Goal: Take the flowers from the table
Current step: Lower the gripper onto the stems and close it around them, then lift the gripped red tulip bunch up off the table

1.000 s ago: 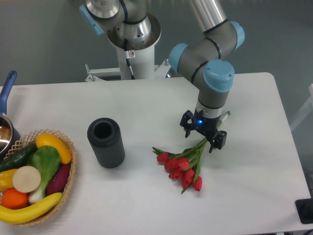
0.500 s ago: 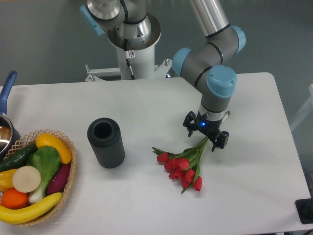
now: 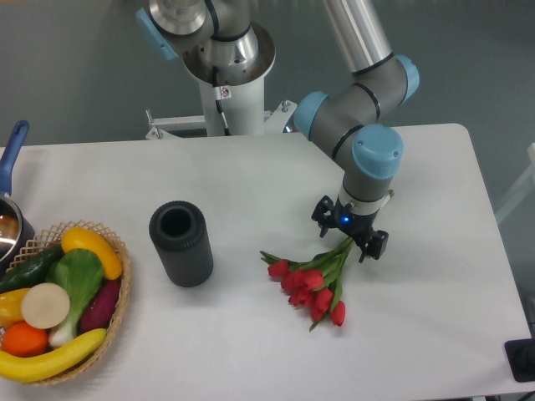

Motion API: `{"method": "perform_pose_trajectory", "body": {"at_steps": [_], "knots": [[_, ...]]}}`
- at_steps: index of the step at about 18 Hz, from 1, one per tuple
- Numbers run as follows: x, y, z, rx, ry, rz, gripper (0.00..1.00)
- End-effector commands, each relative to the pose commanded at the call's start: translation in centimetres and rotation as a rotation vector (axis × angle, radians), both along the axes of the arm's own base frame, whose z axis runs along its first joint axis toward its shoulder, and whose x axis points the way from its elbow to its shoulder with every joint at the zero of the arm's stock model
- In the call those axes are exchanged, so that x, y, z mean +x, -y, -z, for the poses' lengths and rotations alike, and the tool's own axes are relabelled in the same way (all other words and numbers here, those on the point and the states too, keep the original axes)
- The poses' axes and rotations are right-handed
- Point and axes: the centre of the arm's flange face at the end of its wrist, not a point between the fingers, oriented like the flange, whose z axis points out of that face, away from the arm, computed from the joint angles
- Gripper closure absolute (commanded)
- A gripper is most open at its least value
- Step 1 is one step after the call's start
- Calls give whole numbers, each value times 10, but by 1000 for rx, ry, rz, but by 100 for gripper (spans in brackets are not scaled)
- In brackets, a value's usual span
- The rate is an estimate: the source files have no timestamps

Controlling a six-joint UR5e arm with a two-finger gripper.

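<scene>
Right of frame centre on the white counter (image 3: 251, 175), the flowers (image 3: 313, 284) lie with red heads lower left and stems slanting up right, where the released pincer (image 3: 351, 235) straddles the stems, one finger on either side

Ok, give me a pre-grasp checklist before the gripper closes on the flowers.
1. Gripper over the stems, not the blooms: ok.
2. Jaws open, a finger on each side of the stems: ok.
3. Flowers lying flat on the table: ok.
4. Low enough to catch the stems: cannot tell.
5. Black cylinder clear of the arm: ok.
6. Fruit basket clear of the arm: ok.
</scene>
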Motion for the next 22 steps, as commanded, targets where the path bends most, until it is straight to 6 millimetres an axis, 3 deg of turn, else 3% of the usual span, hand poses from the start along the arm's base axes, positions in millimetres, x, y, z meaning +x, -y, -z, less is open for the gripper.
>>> {"method": "perform_pose_trajectory", "body": {"at_steps": [3, 6, 7, 22], "knots": [[1, -1, 1, -19, -7, 2, 1], [2, -1, -1, -17, -10, 1, 27], [1, -1, -2, -16, -12, -1, 31], [-3, -1, -13, -5, -17, -105, 71]]}}
